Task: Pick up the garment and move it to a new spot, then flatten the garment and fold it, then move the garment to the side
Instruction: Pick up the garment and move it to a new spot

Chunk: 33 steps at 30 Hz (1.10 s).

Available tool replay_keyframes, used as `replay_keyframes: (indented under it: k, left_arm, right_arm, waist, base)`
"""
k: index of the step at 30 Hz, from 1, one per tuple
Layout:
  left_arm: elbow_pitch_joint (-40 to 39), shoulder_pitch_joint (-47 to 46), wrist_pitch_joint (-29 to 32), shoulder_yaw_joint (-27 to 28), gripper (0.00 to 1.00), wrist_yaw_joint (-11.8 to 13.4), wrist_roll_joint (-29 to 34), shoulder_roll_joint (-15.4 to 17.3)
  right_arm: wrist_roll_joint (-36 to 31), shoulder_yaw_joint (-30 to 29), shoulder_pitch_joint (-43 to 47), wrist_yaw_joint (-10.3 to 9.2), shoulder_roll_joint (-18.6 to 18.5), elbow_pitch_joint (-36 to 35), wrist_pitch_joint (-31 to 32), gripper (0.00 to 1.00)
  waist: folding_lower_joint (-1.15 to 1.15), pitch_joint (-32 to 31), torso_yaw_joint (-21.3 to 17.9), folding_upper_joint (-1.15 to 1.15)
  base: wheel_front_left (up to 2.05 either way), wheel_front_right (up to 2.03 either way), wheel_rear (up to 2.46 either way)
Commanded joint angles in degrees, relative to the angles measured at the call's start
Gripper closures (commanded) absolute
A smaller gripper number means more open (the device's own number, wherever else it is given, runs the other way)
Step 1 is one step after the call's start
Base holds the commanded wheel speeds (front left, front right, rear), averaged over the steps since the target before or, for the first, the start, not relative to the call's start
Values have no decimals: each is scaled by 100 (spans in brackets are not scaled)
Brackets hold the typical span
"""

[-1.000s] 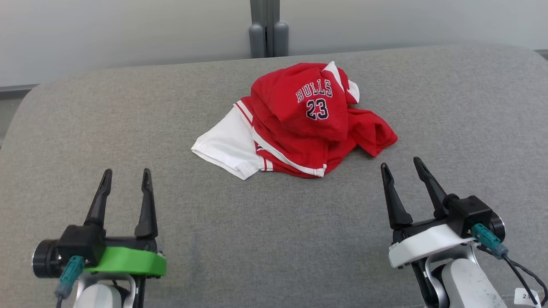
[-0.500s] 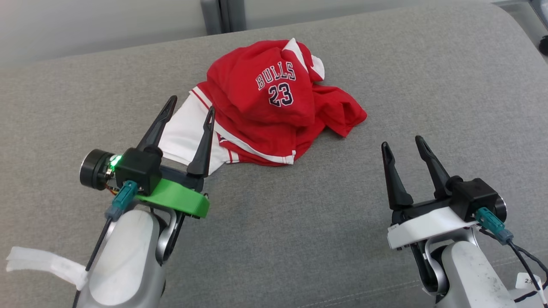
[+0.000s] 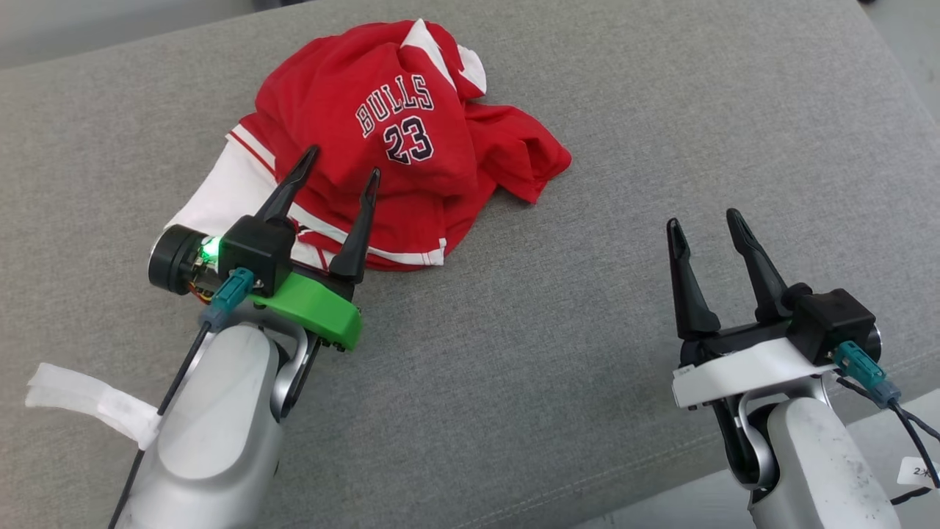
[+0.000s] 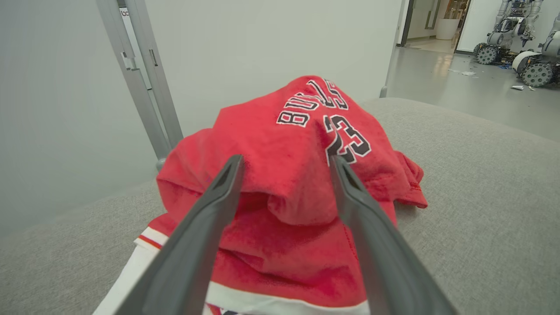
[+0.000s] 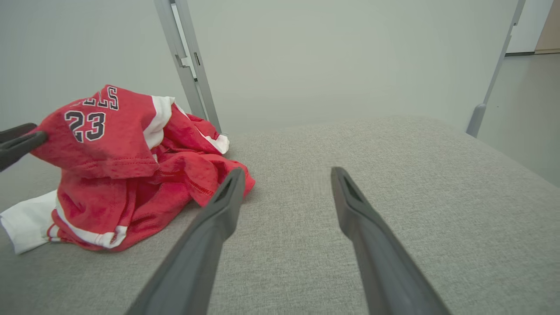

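1. Showing a crumpled red-and-white garment (image 3: pixel 345 88) at 11 o'clock on the grey tabletop (image 3: pixel 558 308), "BULLS 23" up.
2. Holding left pincer (image 3: pixel 345 161) wide open at the garment's 7 o'clock edge, fingers (image 4: pixel 209 216) either side of a red fold, nothing clamped.
3. Holding right pincer (image 3: pixel 703 218) wide open, empty, at 4 o'clock.

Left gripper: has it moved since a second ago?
Yes. The left gripper has gone forward to the garment: earlier it sat well short of it, now its open jaws reach over its near edge. The head view has shifted too.
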Motion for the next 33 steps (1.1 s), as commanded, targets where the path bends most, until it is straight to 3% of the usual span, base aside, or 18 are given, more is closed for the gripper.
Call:
replay_keyframes:
  k: [1,3,4,5,6,19,33]
  left_arm:
    - [47,-94,3,15,0,-18,-52,65]
    - [124,-116,3,24,0,-18,-70,83]
    - [166,-135,3,10,20,-18,-74,79]
    - [185,-153,3,-4,72,-18,-79,74]
    - [196,-169,3,-20,100,-18,-90,66]
    - [-254,-813,2,-451,100,-18,-81,115]
    - [-1,-4001,79,-1249,100,-18,-505,424]
  right_arm:
    - [28,-14,-71,-8,4,-31,-19,0]
    - [46,-23,-72,-8,5,-47,-20,0]
    - [55,-23,-68,-8,5,-65,-20,0]
    - [57,-24,-67,-8,4,-80,-20,0]
    - [60,-30,-61,-8,4,-97,-20,0]
    - [147,-20,-27,-8,3,-19,-20,0]
    - [493,41,-94,-8,1,98,-20,0]
  waist:
    - [0,118,-106,0]
    - [0,143,-106,0]
    - [0,153,-102,0]
    - [0,159,-98,0]
    - [0,165,-91,0]
    - [0,25,48,0]
    - [0,111,-328,0]
  base:
    - [0,0,0]
    - [0,0,0]
    - [0,0,0]
    - [0,0,0]
    - [0,0,0]
    - [0,0,0]
    - [0,0,0]
